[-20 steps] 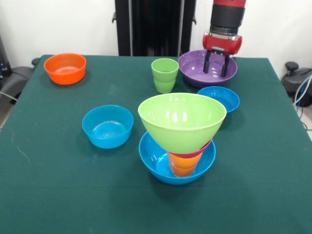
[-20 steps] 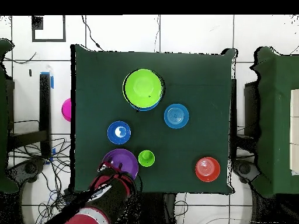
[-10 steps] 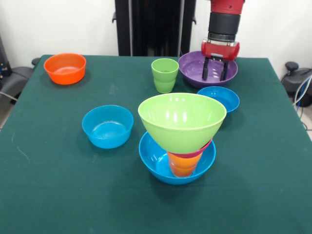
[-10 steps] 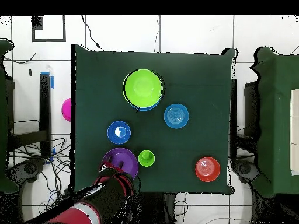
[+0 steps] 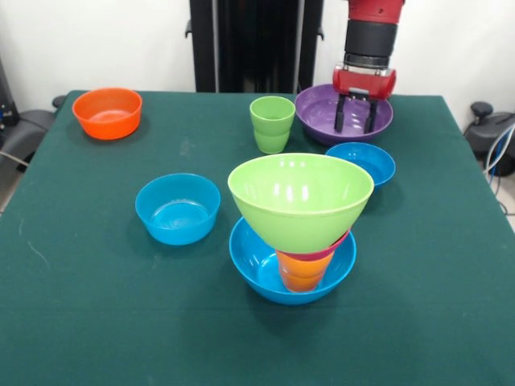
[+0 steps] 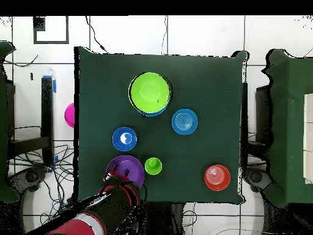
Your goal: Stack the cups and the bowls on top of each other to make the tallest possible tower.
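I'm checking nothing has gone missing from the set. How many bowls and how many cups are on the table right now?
Bowls: 7: large blue, lime green, pink-red, purple, two small blue, orange.
Cups: 2: orange-yellow, light green.
Total: 9.

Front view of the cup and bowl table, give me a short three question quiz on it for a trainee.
1. True or false: the pincer holds the light green cup.
2. Which bowl sits at the top of the tower? A) purple bowl B) lime green bowl C) orange bowl
3. Fill in: the tower's bottom piece is the large ____ bowl.

Key
1. False: the pincer hangs open over the purple bowl, and the cup stands alone on the table.
2. B: the lime green bowl rests on a pink-red bowl and the orange-yellow cup; the orange bowl stands apart.
3. Blue.
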`<state>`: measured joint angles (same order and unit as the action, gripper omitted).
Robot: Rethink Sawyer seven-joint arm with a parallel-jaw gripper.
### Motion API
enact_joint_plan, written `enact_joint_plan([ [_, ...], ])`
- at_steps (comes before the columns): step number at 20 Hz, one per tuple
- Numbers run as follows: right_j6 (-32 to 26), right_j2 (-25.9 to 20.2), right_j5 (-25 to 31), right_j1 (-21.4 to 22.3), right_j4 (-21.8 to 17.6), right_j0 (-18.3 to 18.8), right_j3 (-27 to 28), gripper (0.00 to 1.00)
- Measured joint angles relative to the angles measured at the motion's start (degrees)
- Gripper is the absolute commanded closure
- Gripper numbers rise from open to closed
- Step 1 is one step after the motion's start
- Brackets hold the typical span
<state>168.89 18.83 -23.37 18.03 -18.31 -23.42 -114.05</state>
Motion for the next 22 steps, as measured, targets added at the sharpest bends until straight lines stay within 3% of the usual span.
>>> enact_joint_plan([
  [4,0.0,-0.8,0.2,1.1,-0.3,0.6,-0.1,0.0],
  [13,0.0,-3.4,6.9,11.2,-1.4,3.3,-2.4,0.0],
  [22,0.0,-5.1,7.1,14.5,-1.4,3.2,-2.6,0.0],
])
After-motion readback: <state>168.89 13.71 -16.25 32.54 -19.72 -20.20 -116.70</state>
